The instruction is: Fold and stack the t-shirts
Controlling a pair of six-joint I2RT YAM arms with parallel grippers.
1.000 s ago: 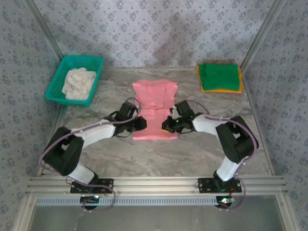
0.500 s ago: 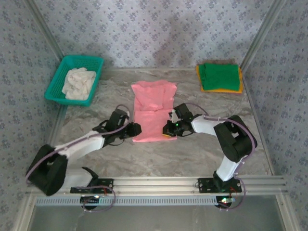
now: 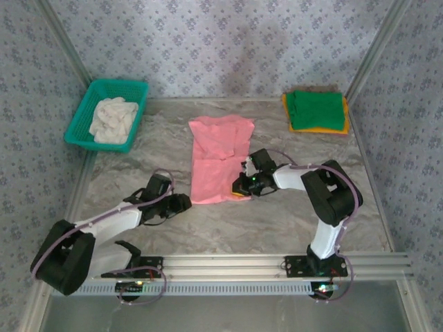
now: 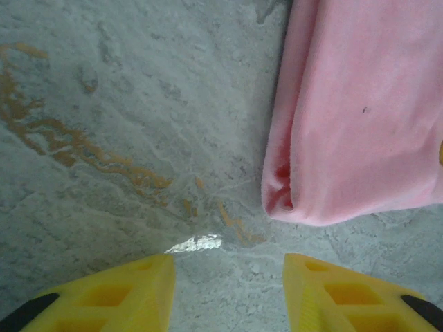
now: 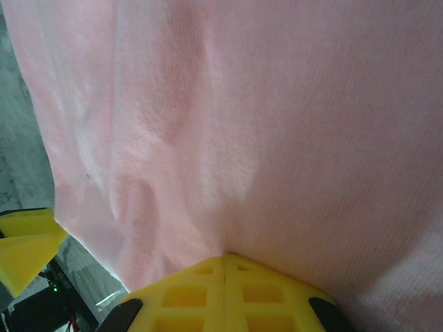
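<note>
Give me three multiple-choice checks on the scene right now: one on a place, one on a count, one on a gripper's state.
1. The green t-shirt lies:
A. in the middle of the table
B. on the orange-yellow t-shirt, far right
C. by the left arm's base

2. T-shirts in the far-right stack:
A. three
B. one
C. two

3. The left gripper is:
A. open over bare table
B. shut on cloth
C. shut on nothing

Answers:
1 B: an orange-yellow edge peeks out under the green.
2 C: two colours are layered there.
3 A: its yellow fingers stand apart with bare table between them, beside the pink t-shirt.
</note>
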